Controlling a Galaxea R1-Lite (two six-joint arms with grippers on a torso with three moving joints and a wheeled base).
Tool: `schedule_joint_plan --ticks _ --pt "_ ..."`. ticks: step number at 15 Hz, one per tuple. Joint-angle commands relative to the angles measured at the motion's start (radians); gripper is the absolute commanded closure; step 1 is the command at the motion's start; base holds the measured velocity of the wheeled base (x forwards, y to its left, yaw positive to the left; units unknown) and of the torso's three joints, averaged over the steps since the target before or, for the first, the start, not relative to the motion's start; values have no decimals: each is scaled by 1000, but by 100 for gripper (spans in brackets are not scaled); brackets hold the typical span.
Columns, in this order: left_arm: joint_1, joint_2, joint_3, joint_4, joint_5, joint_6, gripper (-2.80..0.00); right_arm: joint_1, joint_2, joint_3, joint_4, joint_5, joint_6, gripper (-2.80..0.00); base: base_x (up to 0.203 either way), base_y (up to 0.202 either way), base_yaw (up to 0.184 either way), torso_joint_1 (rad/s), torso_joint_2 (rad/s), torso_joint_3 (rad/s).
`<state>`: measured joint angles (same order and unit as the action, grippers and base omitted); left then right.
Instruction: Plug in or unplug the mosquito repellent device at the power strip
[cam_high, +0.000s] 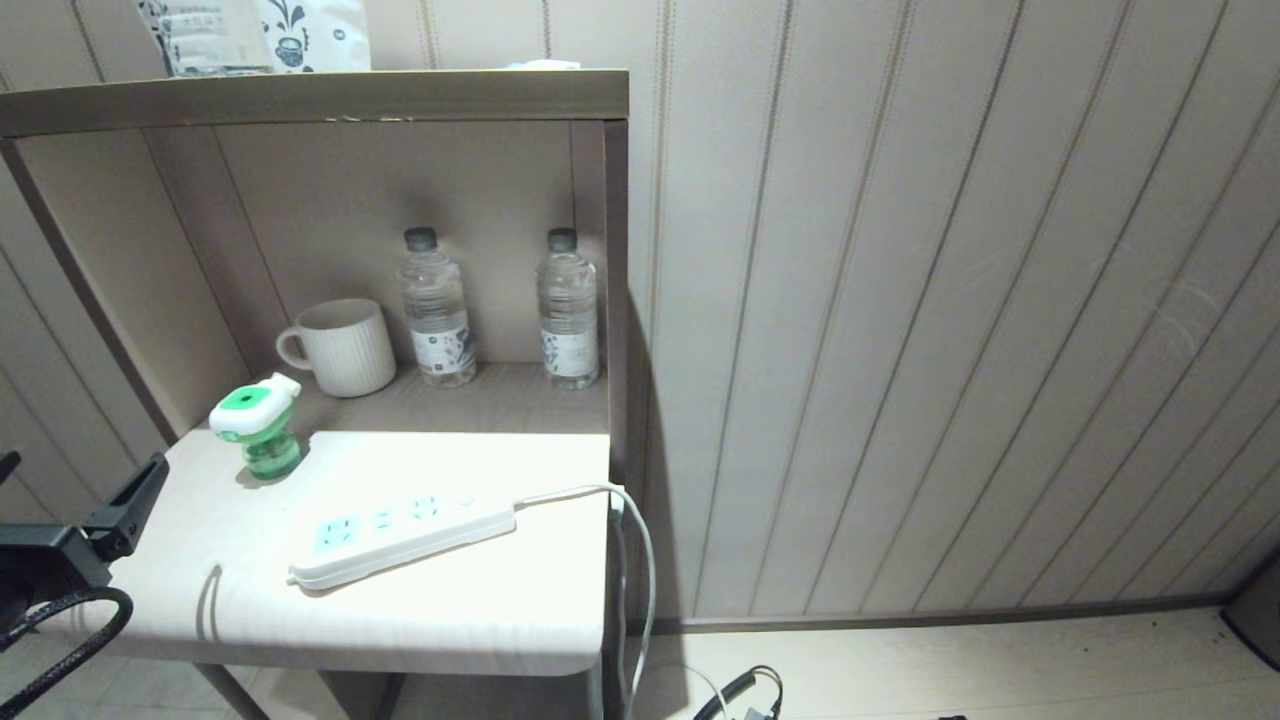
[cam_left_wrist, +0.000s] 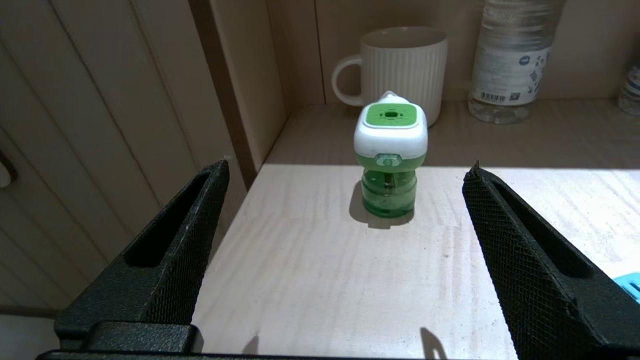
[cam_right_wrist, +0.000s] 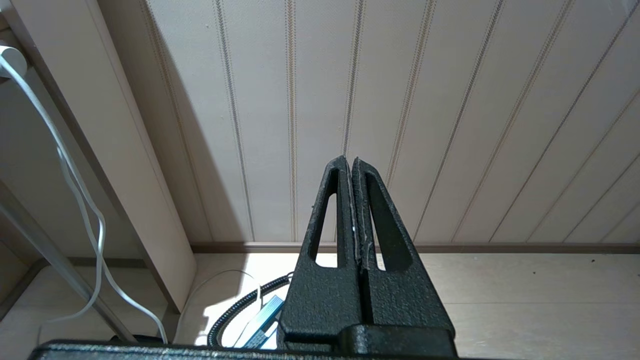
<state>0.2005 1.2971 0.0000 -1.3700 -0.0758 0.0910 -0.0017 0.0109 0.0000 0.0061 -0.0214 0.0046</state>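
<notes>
1. One pale surface (cam_high: 480, 610) carries the power strip (cam_high: 400, 535) near its front.
2. Left pincer (cam_left_wrist: 345, 210) stands wide apart at the left edge, empty.
3. Mosquito repellent device (cam_high: 258, 430) stands upright, far left, unplugged.
4. Right pincer (cam_right_wrist: 351, 172) is pressed together, low.

Looks like a hotel room or bedroom corner. Striped beige wall panels (cam_high: 950, 300), a wood-grain bedside unit with a shelf (cam_high: 320, 95). In its alcove: a ribbed mug (cam_high: 345, 347) and two sealed water bottles (cam_high: 437, 310). Power strip (cam_high: 400, 535) and repellent (cam_high: 258, 425) on the bench (cam_high: 400, 620).
</notes>
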Motion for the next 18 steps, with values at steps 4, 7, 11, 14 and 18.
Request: schedule_joint_plan --ticks 4,7,11,14,18 --pt "-36 96 0 -22 -129 -105 -280 0 0 0 0 0 0 0 0 0 0 0 0 0" --pt "-34 142 0 -64 -178 -142 -280 0 0 0 0 0 0 0 0 0 0 0 0 0" --pt "11 248 0 -194 -182 -164 -280 0 0 0 0 0 -1 0 0 0 0 0 0 0" --pt "15 317 -57 -200 -182 -164 -280 -1 0 0 0 0 0 0 0 0 0 0 0 0" --pt "16 386 -141 -200 -182 -158 -280 0 0 0 0 0 0 0 0 0 0 0 0 0"
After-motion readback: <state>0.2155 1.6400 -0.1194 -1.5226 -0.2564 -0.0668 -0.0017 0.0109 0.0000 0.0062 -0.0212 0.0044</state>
